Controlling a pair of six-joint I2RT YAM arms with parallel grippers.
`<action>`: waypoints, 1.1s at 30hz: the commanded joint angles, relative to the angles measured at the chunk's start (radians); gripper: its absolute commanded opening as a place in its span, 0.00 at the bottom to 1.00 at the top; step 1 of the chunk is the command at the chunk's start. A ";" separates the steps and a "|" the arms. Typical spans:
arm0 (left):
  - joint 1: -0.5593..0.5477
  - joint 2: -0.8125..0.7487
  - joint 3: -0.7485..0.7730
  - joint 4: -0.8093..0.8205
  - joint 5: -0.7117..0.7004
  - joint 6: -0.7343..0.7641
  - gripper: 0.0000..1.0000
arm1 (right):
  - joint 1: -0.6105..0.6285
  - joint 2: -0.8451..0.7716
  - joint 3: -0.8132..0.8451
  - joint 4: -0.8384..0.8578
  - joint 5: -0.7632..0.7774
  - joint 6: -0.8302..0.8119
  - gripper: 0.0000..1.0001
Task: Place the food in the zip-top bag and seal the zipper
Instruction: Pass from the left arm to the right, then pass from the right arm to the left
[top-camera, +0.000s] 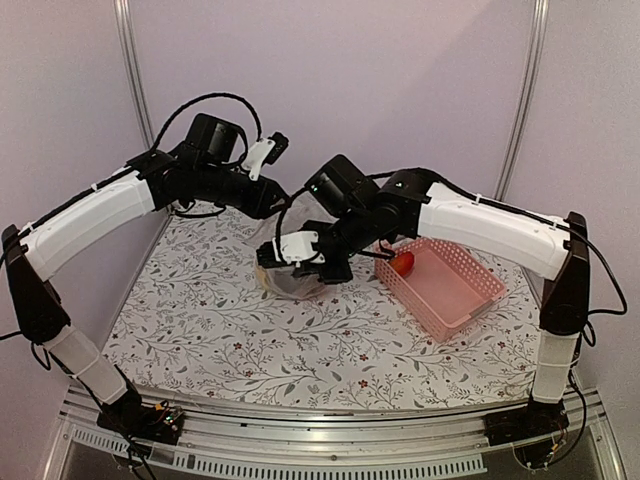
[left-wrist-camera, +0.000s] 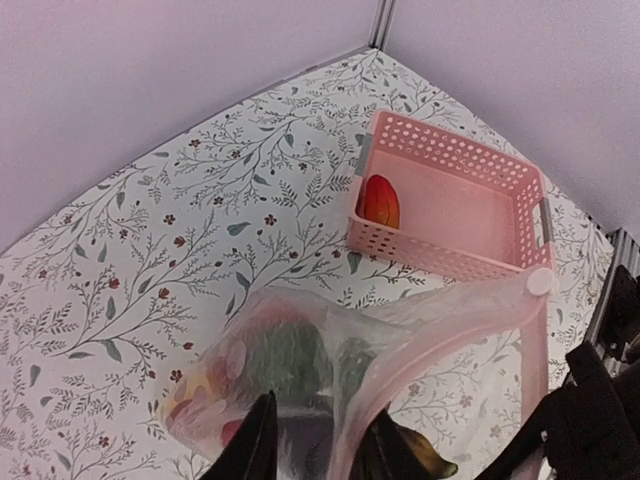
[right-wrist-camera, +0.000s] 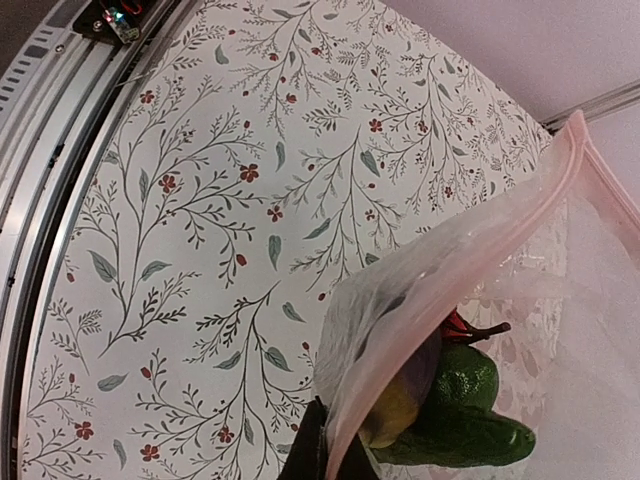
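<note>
1. Desk (top-camera: 200, 330): covered with a floral-patterned cloth; both arm bases are bolted at its near edge.
2. Left arm (top-camera: 100, 215): arches from the near-left corner up toward the far centre. Its tip shows just left of the right arm's wrist, its jaws slightly open at the bag's edge.
3. Right arm (top-camera: 490, 230): arches from the near-right corner to the centre. The right gripper (top-camera: 272, 255) points left, jaws closed against the upper edge of the zip-top bag (top-camera: 298, 283).
4. Zip-top bag: rests on the desk at centre, crumpled. Its contents include green, red and yellow produce.
5. Pink basket (top-camera: 470, 300): stands right of the bag, angled, with one red-orange fruit (top-camera: 402, 264) in its far-left corner.
</note>
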 joint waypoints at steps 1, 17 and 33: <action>0.003 -0.035 0.020 -0.123 -0.061 -0.003 0.32 | 0.007 -0.043 0.037 0.016 -0.001 0.022 0.01; 0.003 -0.076 -0.001 -0.131 -0.064 -0.012 0.00 | 0.008 -0.060 0.067 0.050 0.010 0.068 0.14; 0.012 -0.027 0.017 -0.082 -0.009 -0.021 0.00 | -0.394 -0.319 -0.131 0.010 -0.441 0.246 0.49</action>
